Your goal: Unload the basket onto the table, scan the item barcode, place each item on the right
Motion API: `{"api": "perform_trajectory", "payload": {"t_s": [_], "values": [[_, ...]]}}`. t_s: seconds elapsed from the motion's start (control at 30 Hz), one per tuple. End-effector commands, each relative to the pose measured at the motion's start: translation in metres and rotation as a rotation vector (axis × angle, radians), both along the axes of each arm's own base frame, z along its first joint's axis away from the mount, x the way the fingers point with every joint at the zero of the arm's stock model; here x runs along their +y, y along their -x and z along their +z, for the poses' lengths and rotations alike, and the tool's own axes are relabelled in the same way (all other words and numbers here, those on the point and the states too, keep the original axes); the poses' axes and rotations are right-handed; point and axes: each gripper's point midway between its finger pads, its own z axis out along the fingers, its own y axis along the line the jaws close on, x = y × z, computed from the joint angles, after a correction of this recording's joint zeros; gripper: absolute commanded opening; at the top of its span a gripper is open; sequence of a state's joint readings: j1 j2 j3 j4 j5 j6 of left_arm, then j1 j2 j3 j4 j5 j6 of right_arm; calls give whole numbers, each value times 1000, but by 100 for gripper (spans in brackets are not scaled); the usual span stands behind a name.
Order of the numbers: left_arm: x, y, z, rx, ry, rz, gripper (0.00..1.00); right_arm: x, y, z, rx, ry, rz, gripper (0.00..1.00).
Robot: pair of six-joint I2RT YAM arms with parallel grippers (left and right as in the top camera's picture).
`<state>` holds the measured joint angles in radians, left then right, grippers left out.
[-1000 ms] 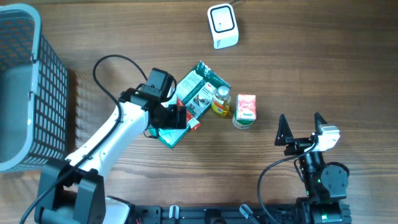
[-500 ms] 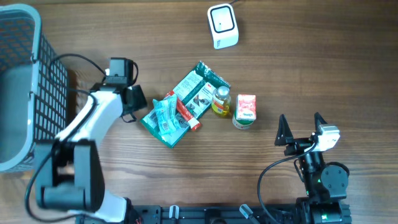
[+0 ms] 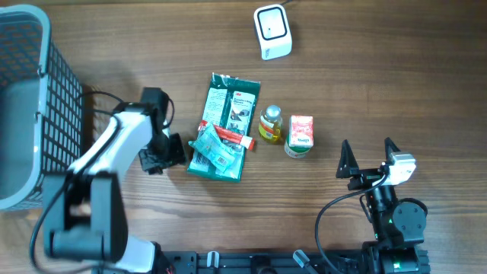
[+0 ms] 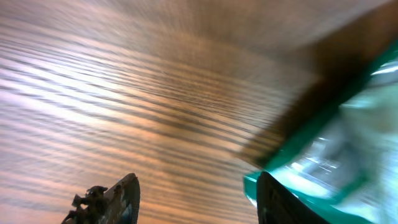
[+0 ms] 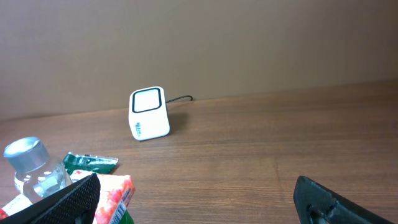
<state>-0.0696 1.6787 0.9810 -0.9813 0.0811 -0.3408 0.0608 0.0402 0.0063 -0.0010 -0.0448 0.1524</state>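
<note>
Since the right tool (image 3: 367,152) at lower right has not stirred, fingers spread wide and empty, all change is on the left. The left tool (image 3: 169,152) swung off the pile, half-closed, and now sits against the pile's left edge, left of centre. Its wrist view is blurred; bare desk (image 3: 365,68) shows between the fingers, nothing pinched. The green pouch (image 3: 230,103) has turned from slanted to near upright, with the teal pack (image 3: 214,156) on its lower end. Judged nudged, not lifted, so no barcode presented yet. Pouch: flat, glossy, crinkled film. Bottle (image 3: 269,123): small, clear, rounded. Carton (image 3: 300,133): rigid, red-white. Scanner (image 3: 272,30), top centre: smooth white block, well apart from the pile.
</note>
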Motion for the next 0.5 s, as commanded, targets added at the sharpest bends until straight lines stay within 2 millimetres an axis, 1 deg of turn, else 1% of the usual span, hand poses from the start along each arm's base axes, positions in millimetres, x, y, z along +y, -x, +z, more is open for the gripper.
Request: {"api": "perform_trajectory", "payload": {"t_s": [0.0, 0.07, 0.1, 0.13, 0.17, 0.2, 0.23, 0.27, 0.3, 0.33, 0.37, 0.4, 0.47], "values": [[25, -51, 86, -362, -25, 59, 60, 0, 0, 1, -6, -7, 1, 100], [56, -71, 138, -594, -133, 120, 98, 0, 0, 1, -6, -6, 1, 100], [69, -76, 163, -701, -178, 154, 100, 0, 0, 1, -6, -6, 2, 100], [74, -75, 178, -757, -187, 171, 100, 0, 0, 1, -6, -6, 1, 100], [76, -70, 185, -771, -190, 180, 100, 0, 0, 1, -6, -6, 1, 100], [76, -59, 182, -739, -193, 180, 100, 0, 0, 1, -6, -6, 1, 100], [82, -40, 175, -668, -230, 230, 93, 0, 0, 1, -6, -6, 1, 100], [92, -27, 173, -628, -287, 288, 85, 0, 0, 1, -6, -7, 1, 100], [111, -11, 179, -615, -400, 360, 56, 0, 0, 1, -6, -7, 1, 100], [122, -4, 187, -636, -462, 415, 26, 0, 0, 1, -6, -6, 1, 100], [132, 3, 200, -684, -513, 484, 5, 0, 0, 1, -6, -7, 1, 100], [136, 8, 210, -722, -534, 537, 4, 0, 0, 1, -6, -6, 1, 100], [136, 14, 223, -789, -515, 600, 4, 0, 0, 1, -6, -6, 1, 100]]}}
